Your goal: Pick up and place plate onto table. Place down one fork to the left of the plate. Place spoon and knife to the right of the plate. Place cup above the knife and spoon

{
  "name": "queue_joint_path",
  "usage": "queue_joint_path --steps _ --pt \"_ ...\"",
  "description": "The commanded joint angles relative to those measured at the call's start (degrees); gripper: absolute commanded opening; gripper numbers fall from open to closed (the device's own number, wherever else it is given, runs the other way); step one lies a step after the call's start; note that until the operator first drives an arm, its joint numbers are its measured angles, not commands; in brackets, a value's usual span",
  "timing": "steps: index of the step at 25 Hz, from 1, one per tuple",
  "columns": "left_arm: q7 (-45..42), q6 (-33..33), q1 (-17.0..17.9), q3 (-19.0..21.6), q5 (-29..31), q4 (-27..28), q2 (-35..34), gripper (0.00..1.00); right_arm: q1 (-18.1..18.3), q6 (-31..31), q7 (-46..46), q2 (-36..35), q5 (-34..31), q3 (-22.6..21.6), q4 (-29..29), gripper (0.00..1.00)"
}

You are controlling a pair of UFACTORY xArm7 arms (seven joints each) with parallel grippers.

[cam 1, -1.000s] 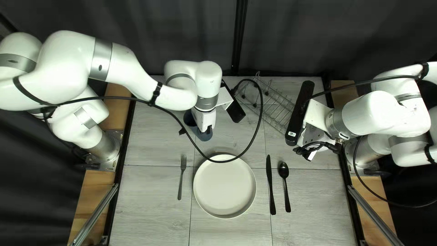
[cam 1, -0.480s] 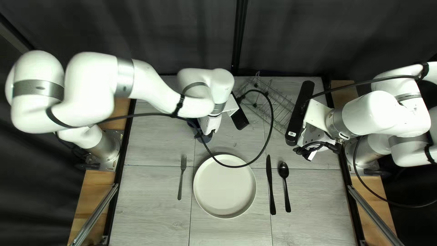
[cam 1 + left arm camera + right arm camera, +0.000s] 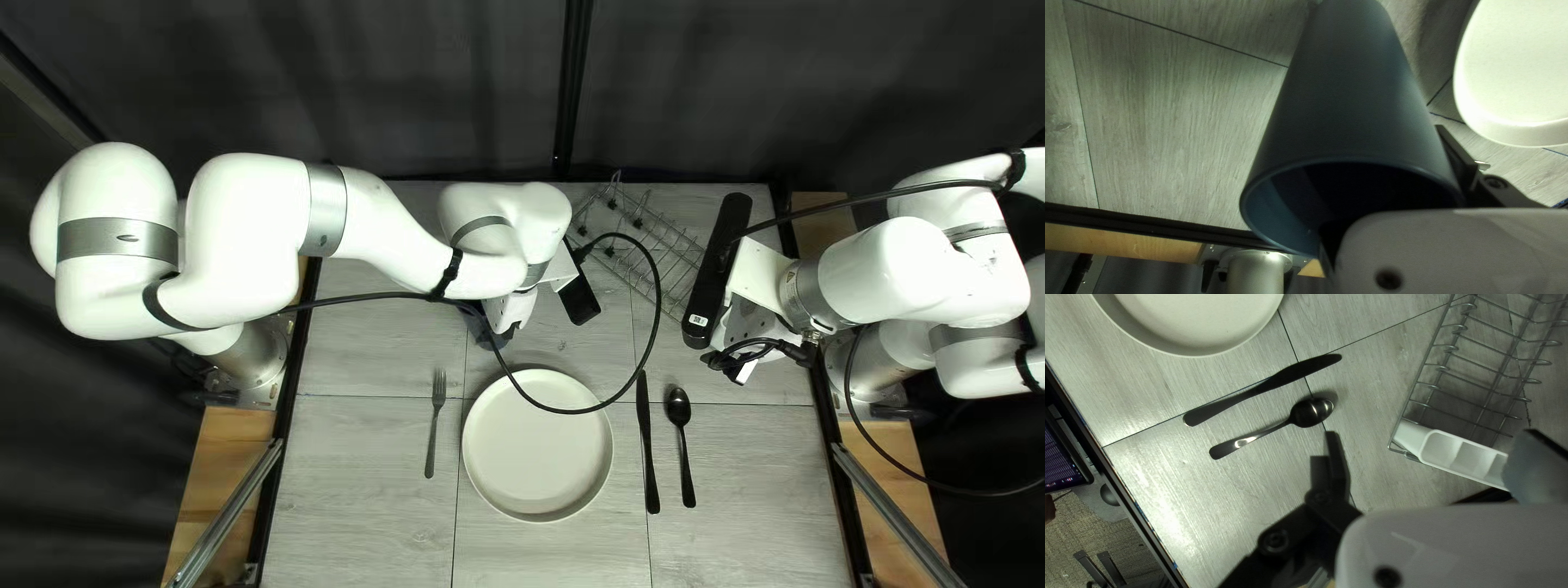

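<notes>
Round off-white plate (image 3: pixel 537 463): sits flat on the wood-look grey surface (image 3: pixel 359 490), toward the near edge, already where it belongs, I'd say.
Slim grey metal fork (image 3: pixel 431 446): lies left of the plate, tines pointing away.
Long black knife (image 3: pixel 650 463) and black round-bowled spoon (image 3: pixel 679 408): lie right of the plate, knife nearer it, both running roughly near to far; cutlery looks done.
Loose black cable (image 3: pixel 658 308): droops over the far part of the plate in the top left view, and might snag as the arm swings.
Tall blue-grey cup (image 3: pixel 1350 109): beyond the plate's far-left side, mouth turned toward the left wrist; whether its base touches down, I can't tell.
Left end effector (image 3: pixel 503 327): appears clenched on the cup, one black finger (image 3: pixel 1457 155) against its wall, the other mostly hidden.
Coming move: the spot beyond the knife and spoon lies to the cup's right, so the left arm should carry it sideways past the plate's far rim, then set it base down.
Right end effector (image 3: pixel 1432 435): released, fingers apart, holding nothing; it's nearer that spot than the left one, so the two could crowd each other.
Silver wire rack (image 3: pixel 1417 381) with white plastic caddy (image 3: pixel 1437 443): farther back, near the cup's likely path.
</notes>
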State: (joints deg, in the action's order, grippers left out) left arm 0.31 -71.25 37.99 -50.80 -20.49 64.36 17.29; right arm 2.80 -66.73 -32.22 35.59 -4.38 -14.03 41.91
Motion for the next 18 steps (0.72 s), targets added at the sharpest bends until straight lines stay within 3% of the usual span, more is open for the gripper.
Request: queue_joint_path --steps 1,2,7,12,15,18 --pt "0.0 0.2 0.5 -0.4 0.9 -0.9 -1.5 0.72 0.0 0.0 0.0 0.0 0.0 0.0 0.0 1.00" --pt "0.2 0.3 0.5 -0.3 0.8 -0.9 -1.4 1.00 0.0 0.0 0.0 0.0 0.0 0.0 0.0 1.00" --pt "-0.4 1.7 1.3 -1.0 1.8 -2.2 -3.9 1.00 0.0 0.0 0.0 0.0 0.0 0.0 0.0 1.00" --pt "-9.0 5.0 4.5 -2.4 9.5 -6.5 -14.3 1.00 0.0 0.0 0.0 0.0 0.0 0.0 0.0 1.00" --pt "-16.5 5.3 4.0 -0.3 17.4 -9.7 -23.9 1.00 0.0 0.0 0.0 0.0 0.0 0.0 0.0 1.00" --pt "-24.7 4.2 0.0 5.6 25.4 -14.3 -36.1 1.00 0.0 0.0 0.0 0.0 0.0 0.0 0.0 1.00"
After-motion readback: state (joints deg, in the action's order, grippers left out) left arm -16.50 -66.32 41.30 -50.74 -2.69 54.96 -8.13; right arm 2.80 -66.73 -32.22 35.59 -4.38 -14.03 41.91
